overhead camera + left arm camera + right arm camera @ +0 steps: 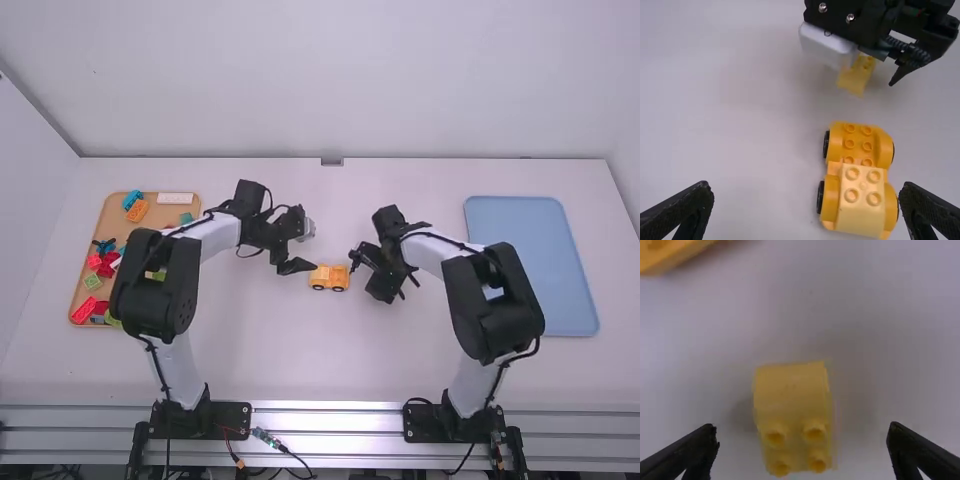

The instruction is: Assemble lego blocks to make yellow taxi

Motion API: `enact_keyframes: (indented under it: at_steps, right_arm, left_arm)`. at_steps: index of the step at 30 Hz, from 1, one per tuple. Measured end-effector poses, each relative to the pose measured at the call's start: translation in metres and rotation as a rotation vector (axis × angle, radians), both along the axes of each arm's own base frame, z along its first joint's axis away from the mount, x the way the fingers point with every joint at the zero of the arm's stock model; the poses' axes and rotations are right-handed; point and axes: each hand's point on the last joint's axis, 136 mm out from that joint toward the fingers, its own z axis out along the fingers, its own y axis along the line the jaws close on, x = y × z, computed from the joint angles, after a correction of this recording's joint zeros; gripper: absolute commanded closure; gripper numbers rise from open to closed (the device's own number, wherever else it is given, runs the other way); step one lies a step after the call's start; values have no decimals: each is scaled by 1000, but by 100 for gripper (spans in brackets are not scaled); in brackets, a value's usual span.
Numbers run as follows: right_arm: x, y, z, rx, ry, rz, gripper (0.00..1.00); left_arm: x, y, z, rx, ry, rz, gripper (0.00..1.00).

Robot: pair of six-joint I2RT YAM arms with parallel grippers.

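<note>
Vehicle base (328, 280) sits near the middle of the tabletop (330, 370) in the high view, between the left arm (185, 260) and the right arm (470, 270). Its long axis runs roughly parallel to the near edge.

Left wrist view: the left gripper (807, 186) has its fingers spread, empty, with the base between them and much nearer one finger. A pale yellow block (861, 192) is mounted on the end toward the left arm. Beyond the opposite end is a loose yellow block (856, 75), at the right arm.

Right wrist view: the right gripper (802, 426) has its fingers apart, one on each side of the loose block, with a gap at both. The block's long axis runs between the fingers, so closure should meet its long sides. The right arm is nearer and is the likely picker; after gripping, transfer probably goes toward the left arm, onto the base's exposed studs.
</note>
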Motion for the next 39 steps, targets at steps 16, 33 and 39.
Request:
enact_keyframes:
  at_steps: [16,33,39]
  right_arm:
    - [1,5,0,28,1,6,66]
    - [31,10,4,78,-95,-314,100]
    - [28,7,3,97,-51,-600,100]
  left_arm:
    - [-20,4,41,-22,-155,6,1]
    - [-14,3,45,-27,-196,8,1]
    - [-1,2,54,-47,-226,46,1]
